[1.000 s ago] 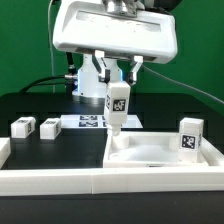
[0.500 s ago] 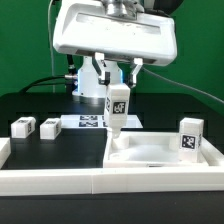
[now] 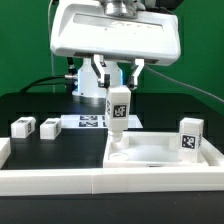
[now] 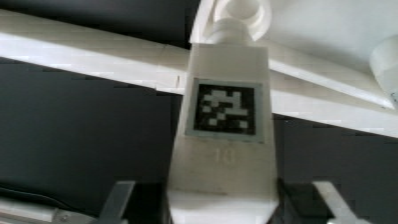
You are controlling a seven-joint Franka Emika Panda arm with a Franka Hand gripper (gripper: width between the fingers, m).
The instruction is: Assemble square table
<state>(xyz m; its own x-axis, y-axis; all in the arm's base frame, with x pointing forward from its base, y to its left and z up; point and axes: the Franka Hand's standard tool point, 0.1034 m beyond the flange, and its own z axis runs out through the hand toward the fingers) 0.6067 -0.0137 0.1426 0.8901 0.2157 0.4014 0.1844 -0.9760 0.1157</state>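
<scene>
My gripper point(image 3: 119, 90) is shut on a white table leg point(image 3: 118, 112) near its top and holds it upright. The leg's tag faces the exterior camera. Its narrow lower end meets the far corner, on the exterior view's left, of the white square tabletop point(image 3: 165, 153). In the wrist view the leg point(image 4: 224, 110) runs straight out from between the gripper point(image 4: 222, 205) fingers, tag up. A second leg point(image 3: 190, 137) stands upright on the tabletop's side at the exterior view's right. Two more legs point(image 3: 22, 127) point(image 3: 50, 128) lie on the black table at the exterior view's left.
The marker board point(image 3: 88, 122) lies flat behind the held leg. A long white border wall point(image 3: 70, 180) runs along the front edge. The arm's base and cables stand at the back.
The held leg now sits a little lower. Everything else is as before.
</scene>
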